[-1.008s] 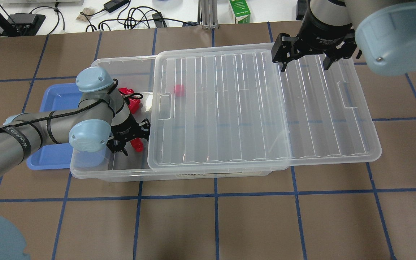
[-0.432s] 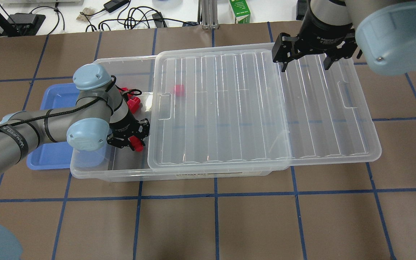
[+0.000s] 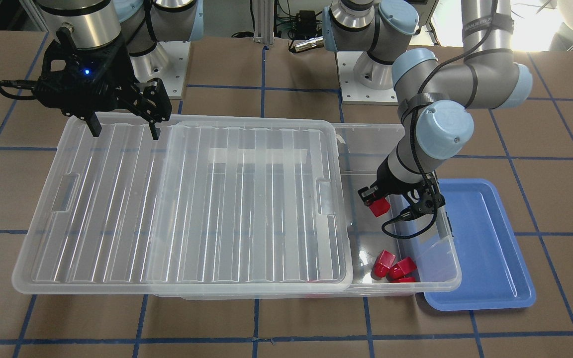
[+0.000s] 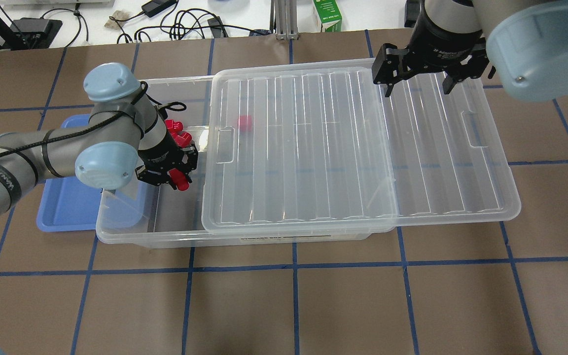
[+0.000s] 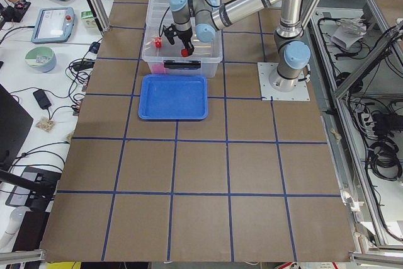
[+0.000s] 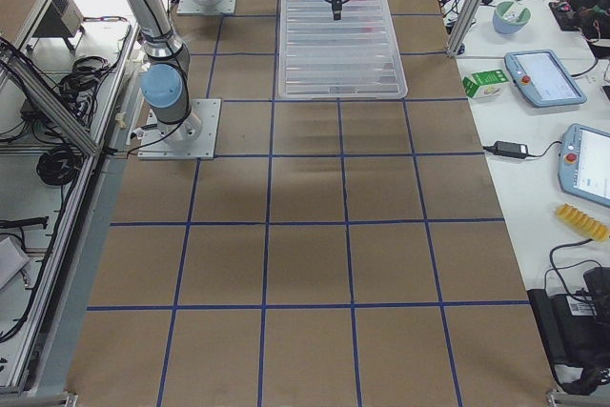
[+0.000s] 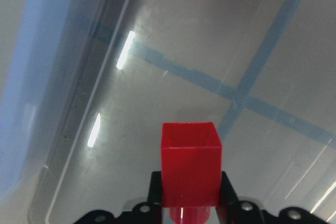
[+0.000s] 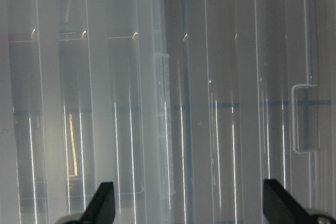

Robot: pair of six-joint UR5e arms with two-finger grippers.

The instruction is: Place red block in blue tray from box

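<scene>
- Red block (image 7: 189,169): clamped between the fingers of the left gripper (image 3: 379,204). It hung clear of the floor inside the uncovered end of the box (image 4: 165,236), not in the tray (image 4: 67,207).
- Orientation: its long axis lay roughly level, across the line of the fingers. The round stub pointed sideways toward the near wall, and the square end pointed away, toward the far wall.
- Count, blocks: five showed in all. One was held, three loose blocks (image 3: 383,262) lay bunched against the box wall, and one more block (image 4: 244,122) showed dimly through the lid (image 4: 313,148).
- Count, other items: one box, one lid slid partway off it, and one tray touching the box's end on the worktop (image 4: 294,305).
- Right gripper (image 4: 417,91): fingers wide apart, holding nothing, poised over the far edge of the lid.
- Change: a second earlier the left fingers stood spread around the block low in the box. Since then they had closed on it and carried it up and away from the near wall. The right gripper and lid had not shifted.
</scene>
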